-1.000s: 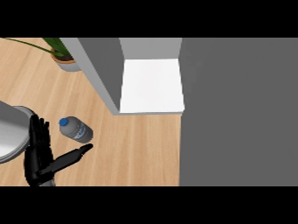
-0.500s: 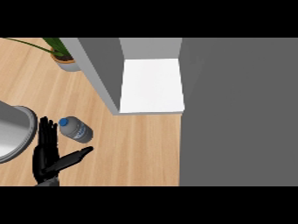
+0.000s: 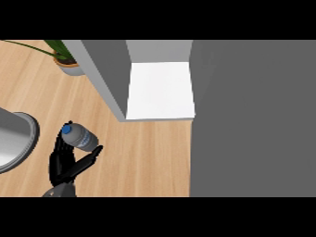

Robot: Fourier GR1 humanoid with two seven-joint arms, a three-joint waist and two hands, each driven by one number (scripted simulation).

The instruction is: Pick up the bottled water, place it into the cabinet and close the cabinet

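The bottled water (image 3: 79, 137), clear with a blue cap, lies on its side on the wooden floor (image 3: 147, 157), cap toward the upper left. My left hand (image 3: 64, 163) comes in from the lower edge just below it. It is open: the straight fingers (image 3: 59, 143) reach along the bottle's left side, and the spread thumb (image 3: 91, 156) points up under its right end. The bottle rests in the gap between them and is not lifted. The cabinet (image 3: 109, 78) stands open up and to the right, its white inner floor (image 3: 160, 90) showing. My right hand is out of view.
A large grey round object (image 3: 3, 139) fills the left edge, close to the hand. A potted plant (image 3: 63, 59) stands at the top left beside the cabinet's grey side. A wide dark grey surface (image 3: 263, 115) covers the right half.
My left hand has moved right and forward, so that its fingers and thumb now flank the bottle. The bottle has stayed where it was.
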